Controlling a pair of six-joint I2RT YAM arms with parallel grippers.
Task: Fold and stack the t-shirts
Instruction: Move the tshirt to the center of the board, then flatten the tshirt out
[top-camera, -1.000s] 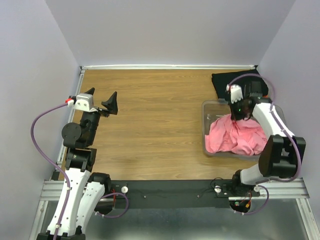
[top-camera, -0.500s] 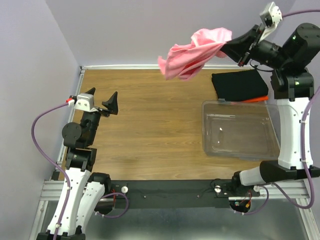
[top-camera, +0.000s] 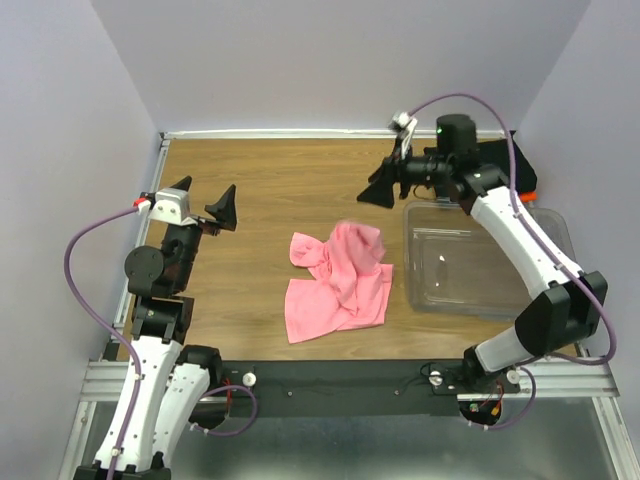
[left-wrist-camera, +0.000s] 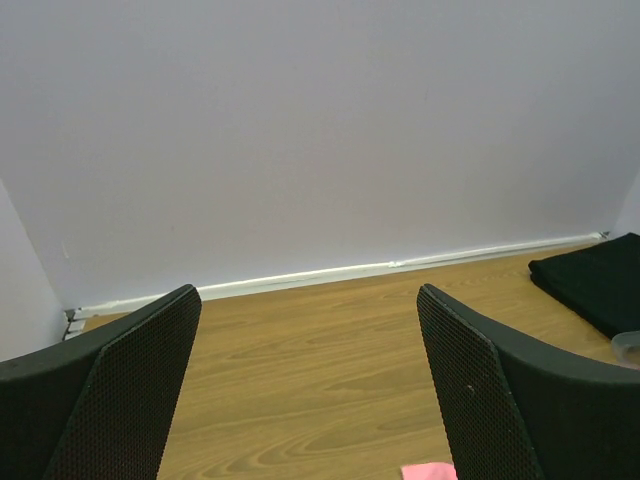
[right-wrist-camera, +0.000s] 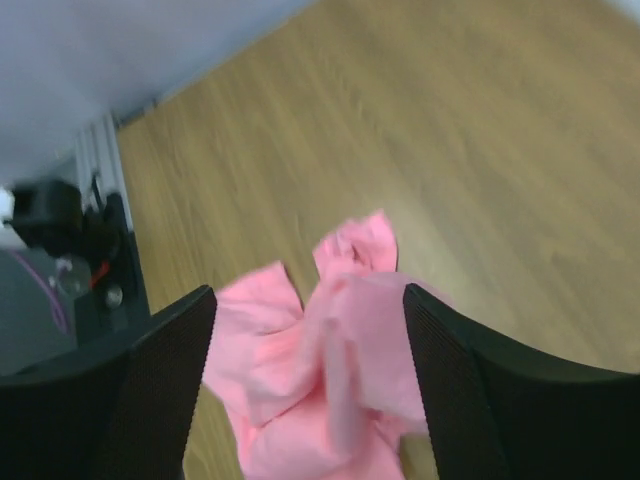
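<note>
Your right gripper (top-camera: 378, 190) stands with its jaws spread and nothing between them. It hangs above the table (top-camera: 270, 170), just off the far left corner of the clear bin (top-camera: 412, 262). The pink t-shirt (top-camera: 338, 283) is not in its grasp. It sits crumpled on the wood, nearer to you than that gripper and a little to its left, clear of both fingers. Its flatter part spreads toward the near edge, and a bunched fold rises at its far side. Its right edge lies just beside the bin's left wall; a thin strip of wood shows between them.

In the right wrist view, the right gripper (right-wrist-camera: 308, 296) looks down on the pink t-shirt (right-wrist-camera: 300, 400), which shows blurred below and between the 2 dark fingers, apart from each.

The black t-shirt (top-camera: 517, 165) lies folded at the far right corner behind the right arm, with a sliver of the orange t-shirt (top-camera: 528, 192) showing at its near edge.

Your left gripper (top-camera: 203, 197) is raised over the left side of the table, well apart from the pink t-shirt, its jaws wide and holding nothing. In its own view, the left gripper (left-wrist-camera: 310, 390) faces the far wall, and the black t-shirt (left-wrist-camera: 590, 285) shows at the right.
</note>
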